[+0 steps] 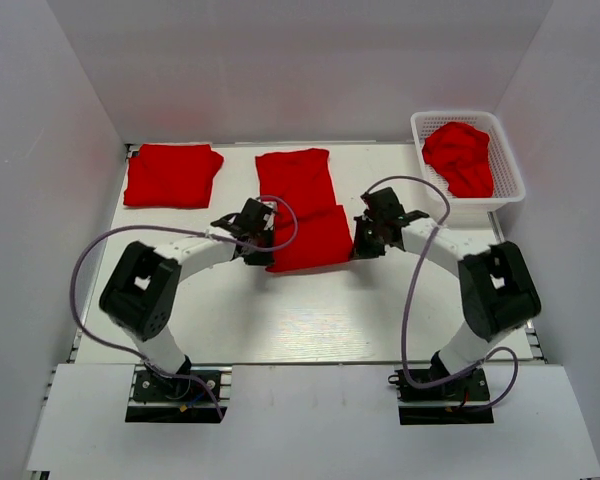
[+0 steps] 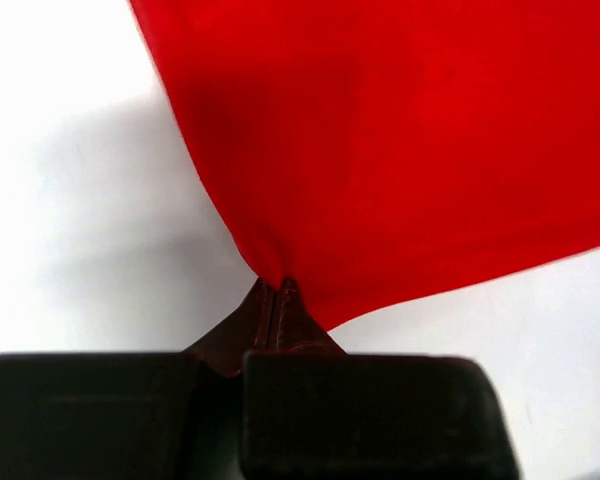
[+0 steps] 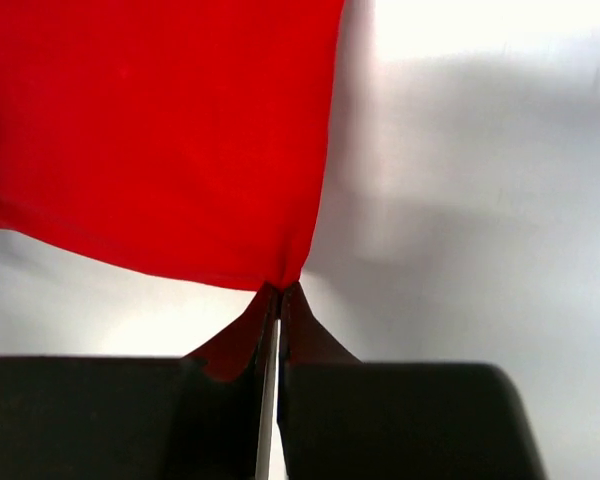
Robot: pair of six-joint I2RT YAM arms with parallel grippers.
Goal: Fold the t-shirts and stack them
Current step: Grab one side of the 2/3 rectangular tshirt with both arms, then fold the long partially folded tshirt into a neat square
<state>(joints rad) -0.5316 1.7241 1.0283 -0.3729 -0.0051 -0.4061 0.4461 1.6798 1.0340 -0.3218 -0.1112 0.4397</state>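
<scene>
The left gripper (image 2: 278,292) and right gripper (image 3: 280,292) each pinch a near corner of the t-shirt (image 1: 302,200), so they should lift evenly together, keeping that edge taut.

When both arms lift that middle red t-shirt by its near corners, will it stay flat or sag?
Probably sags: the t-shirt puckers to a point where the left gripper and right gripper are shut on its corners, so it looks soft and floppy. Likely light: the fabric looks thin at the pinch. Its folded layers may slip apart.
</scene>
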